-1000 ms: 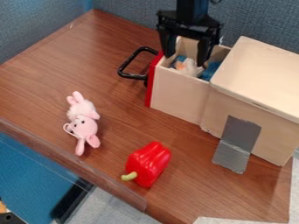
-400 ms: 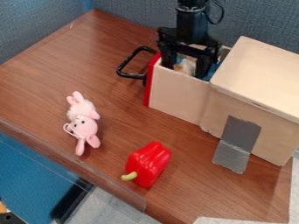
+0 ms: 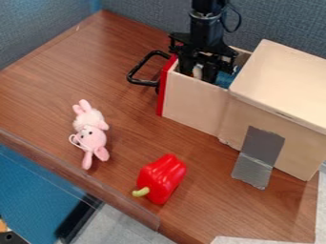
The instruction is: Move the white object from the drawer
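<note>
Fingers (image 3: 185, 65) drawn closer since earlier, the part-open end effector (image 3: 198, 76) seemingly grips the white object (image 3: 197, 72), which a shallow pinch could drop.

Blue-grey fabric panels (image 3: 45, 28) border a wood-grain table (image 3: 64, 62).

Your passages over the brown wood-grain desk (image 3: 57, 71) run between the pink plush rabbit (image 3: 91, 132) and the black looped handle (image 3: 136, 71), and between the red bell pepper (image 3: 162, 177) and the pale wooden drawer (image 3: 191, 104). The drawer's walls surround your end effector (image 3: 197, 76); the pale wooden cabinet (image 3: 280, 78) and blue-grey fabric partition (image 3: 280, 19) obstruct its right and rear.
</note>
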### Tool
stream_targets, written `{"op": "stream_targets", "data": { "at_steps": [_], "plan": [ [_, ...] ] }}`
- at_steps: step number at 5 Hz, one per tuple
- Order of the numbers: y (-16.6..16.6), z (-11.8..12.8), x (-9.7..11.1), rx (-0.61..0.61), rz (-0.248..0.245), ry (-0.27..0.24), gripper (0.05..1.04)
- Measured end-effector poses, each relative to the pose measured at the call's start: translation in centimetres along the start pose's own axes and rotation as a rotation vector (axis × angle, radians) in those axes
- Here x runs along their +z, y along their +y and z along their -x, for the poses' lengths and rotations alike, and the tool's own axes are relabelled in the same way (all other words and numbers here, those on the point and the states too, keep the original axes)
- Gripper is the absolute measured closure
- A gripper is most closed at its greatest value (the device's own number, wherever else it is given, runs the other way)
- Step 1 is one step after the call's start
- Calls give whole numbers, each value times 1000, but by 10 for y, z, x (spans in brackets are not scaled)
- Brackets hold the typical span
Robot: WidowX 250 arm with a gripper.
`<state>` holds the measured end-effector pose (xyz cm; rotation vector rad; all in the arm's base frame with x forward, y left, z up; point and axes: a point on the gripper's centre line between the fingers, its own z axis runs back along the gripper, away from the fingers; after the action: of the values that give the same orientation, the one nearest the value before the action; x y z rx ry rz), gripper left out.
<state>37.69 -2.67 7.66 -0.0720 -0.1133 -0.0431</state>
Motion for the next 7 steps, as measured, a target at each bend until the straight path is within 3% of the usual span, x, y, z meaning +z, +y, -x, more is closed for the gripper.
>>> {"op": "stream_targets", "data": {
  "at_steps": [1,2,3,4,5,6,7],
  "plan": [
    [0,0,1,1,3,-3,822],
    [6,-10,15,28,24,-37,874],
    [30,-33,67,83,36,-187,890],
    [76,-36,90,178,-2,-249,896],
    [123,-37,97,264,-41,-252,896],
    [173,-23,58,291,-97,-149,897],
    [198,-16,35,272,-114,-120,897]
  ]
}}
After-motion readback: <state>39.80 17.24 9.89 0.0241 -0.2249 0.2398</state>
